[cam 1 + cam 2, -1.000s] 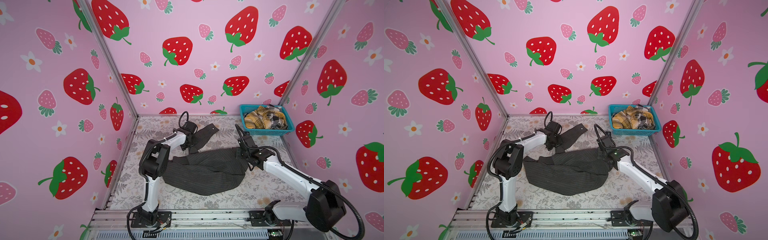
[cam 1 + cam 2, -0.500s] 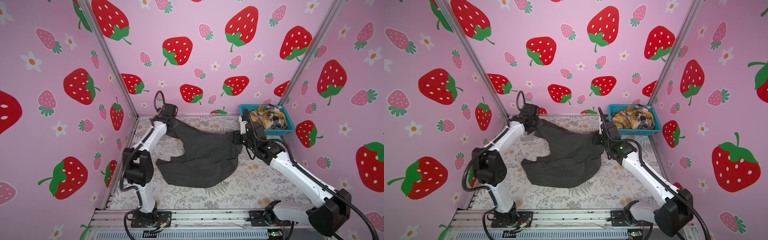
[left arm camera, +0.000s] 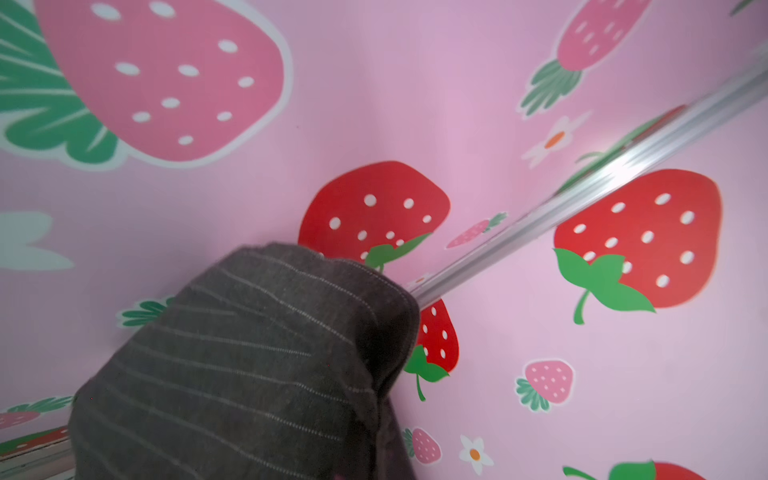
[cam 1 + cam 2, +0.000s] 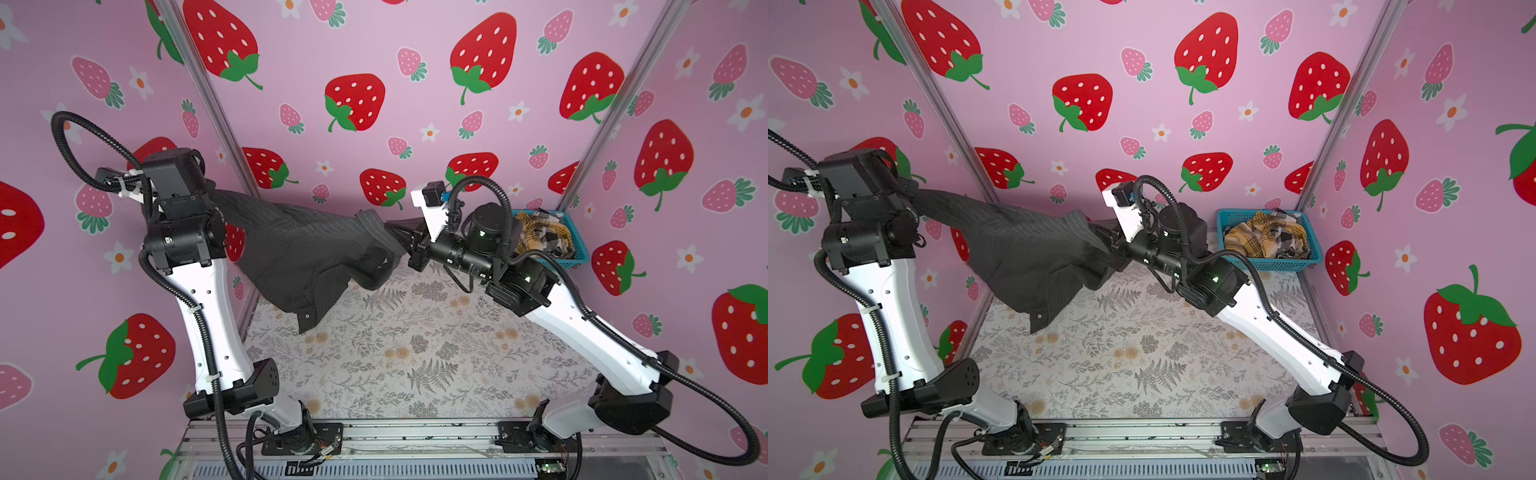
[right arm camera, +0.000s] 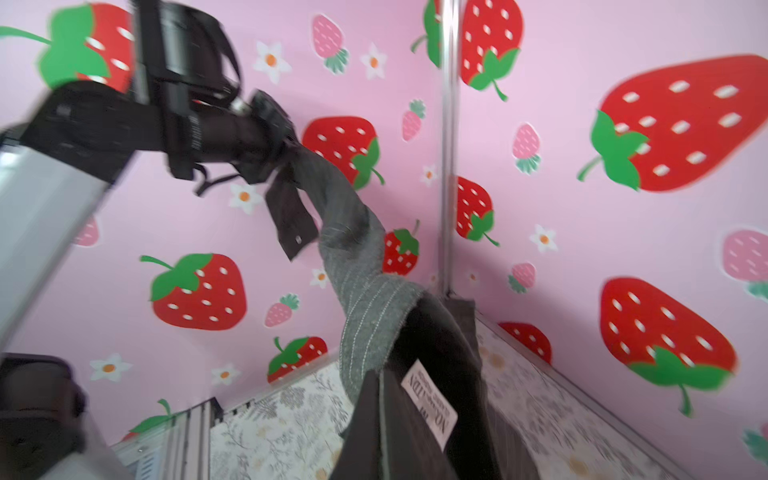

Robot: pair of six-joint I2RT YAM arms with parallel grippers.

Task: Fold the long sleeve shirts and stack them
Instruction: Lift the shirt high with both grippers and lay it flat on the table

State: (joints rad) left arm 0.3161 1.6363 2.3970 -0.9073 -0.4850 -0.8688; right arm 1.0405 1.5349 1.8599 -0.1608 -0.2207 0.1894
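A dark charcoal pinstriped long sleeve shirt (image 4: 299, 249) (image 4: 1025, 253) hangs stretched in the air between my two grippers in both top views. My left gripper (image 4: 218, 210) (image 4: 912, 204) is shut on its left end, high near the left wall. My right gripper (image 4: 401, 237) (image 4: 1105, 243) is shut on its right end, near the middle. A buttoned cuff (image 4: 307, 320) dangles lowest, above the floral table (image 4: 415, 345). In the left wrist view the striped cloth (image 3: 249, 353) hides the jaws. In the right wrist view the shirt's white label (image 5: 430, 401) lies against the jaws.
A blue basket (image 4: 579, 258) (image 4: 1268, 262) stands at the back right corner holding more shirts, mustard plaid and black-white check (image 4: 540, 232) (image 4: 1264, 237). Pink strawberry walls close in on three sides. A metal rail (image 4: 415, 432) runs along the front edge.
The left gripper has closed on the shirt. Both arms have risen and spread apart, lifting the shirt off the table, the left one going high toward the left wall.
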